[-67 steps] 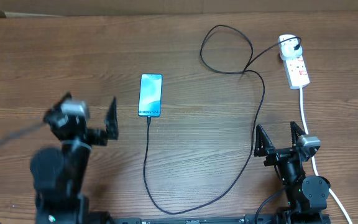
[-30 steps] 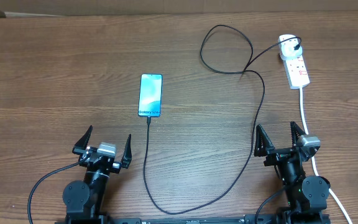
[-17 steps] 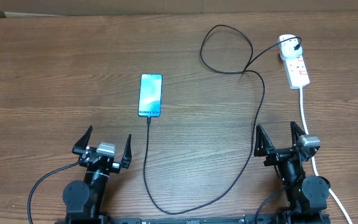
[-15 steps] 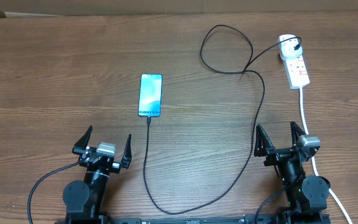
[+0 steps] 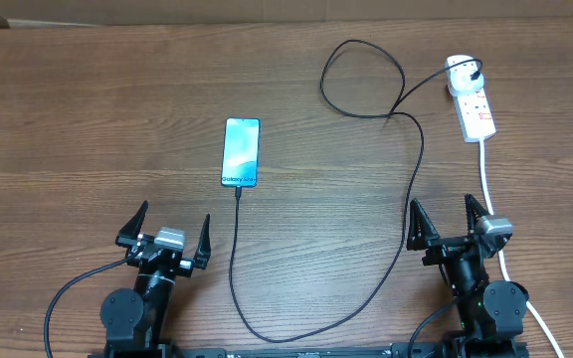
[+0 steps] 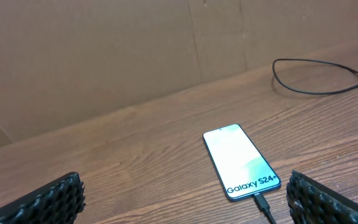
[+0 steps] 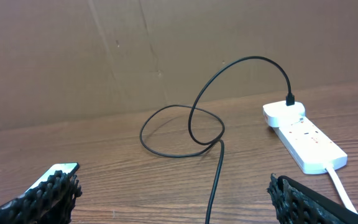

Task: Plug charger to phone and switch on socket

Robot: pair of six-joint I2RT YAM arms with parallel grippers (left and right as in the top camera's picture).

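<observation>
left hand (image 5: pixel 170 225): fingers spread, empty, at near bench (image 5: pixel 78 109) edge; earlier raised beside the phone
right hand (image 5: pixel 442 213): spread, empty, unmoved
charger (image 5: pixel 234 239): tip at phone's near end; cable runs far-right to white plug (image 5: pixel 458 70)
phone (image 5: pixel 241 151): mid-bench, flat; left wrist view reads "Galaxy S24+"
socket (image 5: pixel 476 111): far right; right wrist view shows plug seated; switch position unreadable

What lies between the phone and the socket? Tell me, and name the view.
In the overhead view, only the charger lies between the phone and the socket. Its black cable loops there on the otherwise bare wooden table.
</observation>
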